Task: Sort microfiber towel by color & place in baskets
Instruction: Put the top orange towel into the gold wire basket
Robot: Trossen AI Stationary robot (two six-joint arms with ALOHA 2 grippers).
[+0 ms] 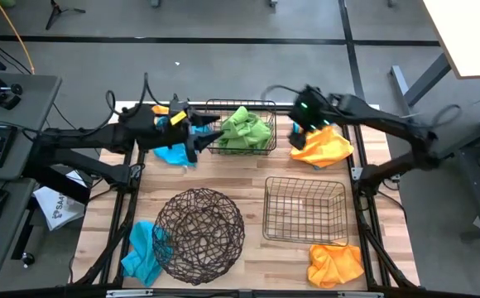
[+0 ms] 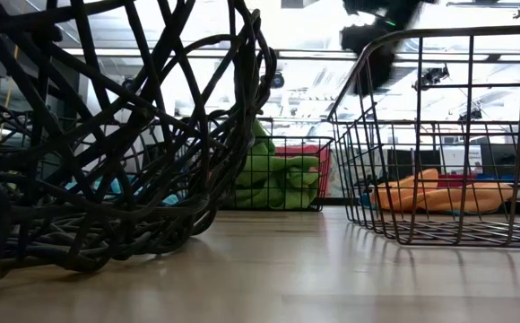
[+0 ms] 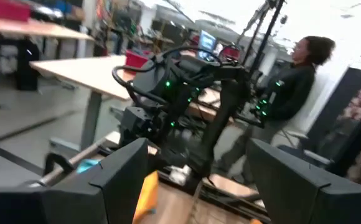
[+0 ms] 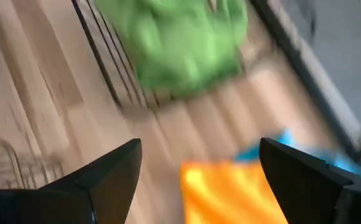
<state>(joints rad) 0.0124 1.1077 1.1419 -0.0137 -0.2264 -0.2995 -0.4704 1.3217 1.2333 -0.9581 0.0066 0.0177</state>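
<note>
In the high view my left gripper (image 1: 205, 136) is open and held level beside the left wall of the far rectangular basket (image 1: 240, 106), which holds green towels (image 1: 247, 128). A blue towel (image 1: 172, 153) lies on the table below that arm. My right gripper (image 1: 300, 131) is open and hovers over an orange towel (image 1: 323, 146) to the right of that basket. The right wrist view shows its open fingers (image 4: 199, 143) above the orange towel (image 4: 230, 193), with the green towels (image 4: 174, 43) beyond. The left gripper (image 3: 199, 146) faces the right arm.
A round woven wire basket (image 1: 199, 236) and an empty rectangular basket (image 1: 304, 207) stand on the near half. A second blue towel (image 1: 145, 250) lies left of the round basket, a second orange towel (image 1: 335, 263) at the near right corner. A person (image 3: 292, 87) stands beyond the table.
</note>
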